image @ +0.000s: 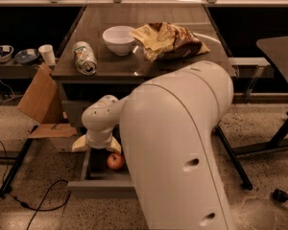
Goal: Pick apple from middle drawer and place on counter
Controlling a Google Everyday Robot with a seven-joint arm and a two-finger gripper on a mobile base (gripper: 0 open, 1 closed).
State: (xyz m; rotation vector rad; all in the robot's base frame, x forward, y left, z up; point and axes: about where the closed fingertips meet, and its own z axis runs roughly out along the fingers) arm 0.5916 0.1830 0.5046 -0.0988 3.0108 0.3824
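Observation:
The apple (115, 161) lies in the open middle drawer (101, 188), low on the cabinet front, towards the drawer's right side. My gripper (96, 147) hangs from the white wrist just above the drawer's back part, up and to the left of the apple and not touching it. Its yellowish fingers (80, 146) are spread apart and hold nothing. The counter (134, 66) is the dark wood-grain cabinet top above. My large white arm covers the drawer's right end and much of the cabinet front.
On the counter stand a white bowl (119, 40), a tipped can (85, 57) and a crumpled snack bag (170, 40). A cardboard box (38, 99) leans at the cabinet's left. A cable (38, 205) lies on the floor. A dark table (278, 49) stands at the right.

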